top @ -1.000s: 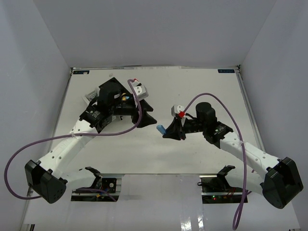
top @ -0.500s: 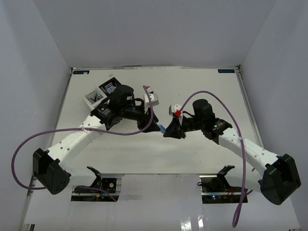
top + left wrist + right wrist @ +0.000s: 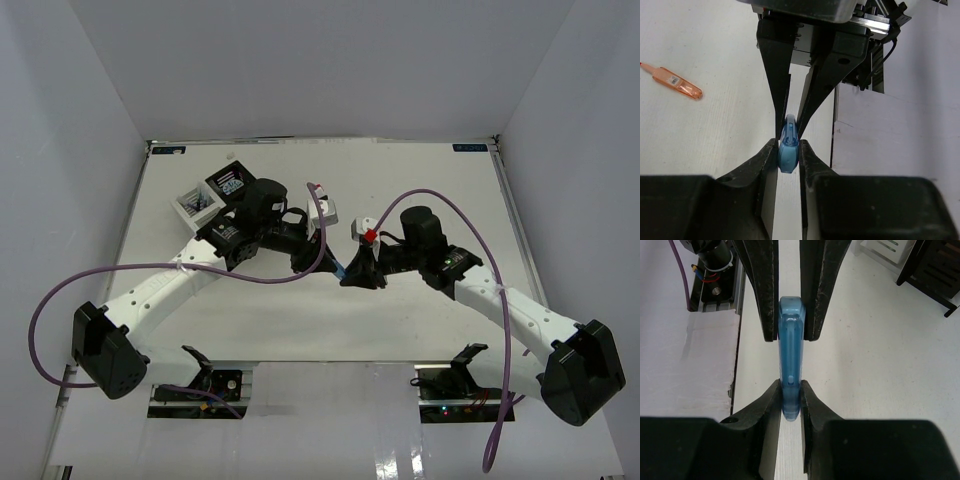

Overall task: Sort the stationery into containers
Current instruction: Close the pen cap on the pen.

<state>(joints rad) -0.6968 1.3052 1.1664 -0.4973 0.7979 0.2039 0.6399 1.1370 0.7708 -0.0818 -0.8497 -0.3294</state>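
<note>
I can read no text, brand or number in any view. The blue sticker at the tabletop's far-left corner and its twin at the far-right corner carry print too small for me. The orange highlighter bears a pale label, illegible.

left fingers facing right fingers head-on, containers far-left, orange highlighter aside

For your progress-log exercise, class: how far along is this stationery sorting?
Done: cannot be judged, since what the containers hold is too small to tell from above. In hand: the blue highlighter, pinched at opposite ends by the fingers of the left gripper and the right gripper, apparently a handover. Left: placing it, and the orange highlighter lying loose on the table.
</note>
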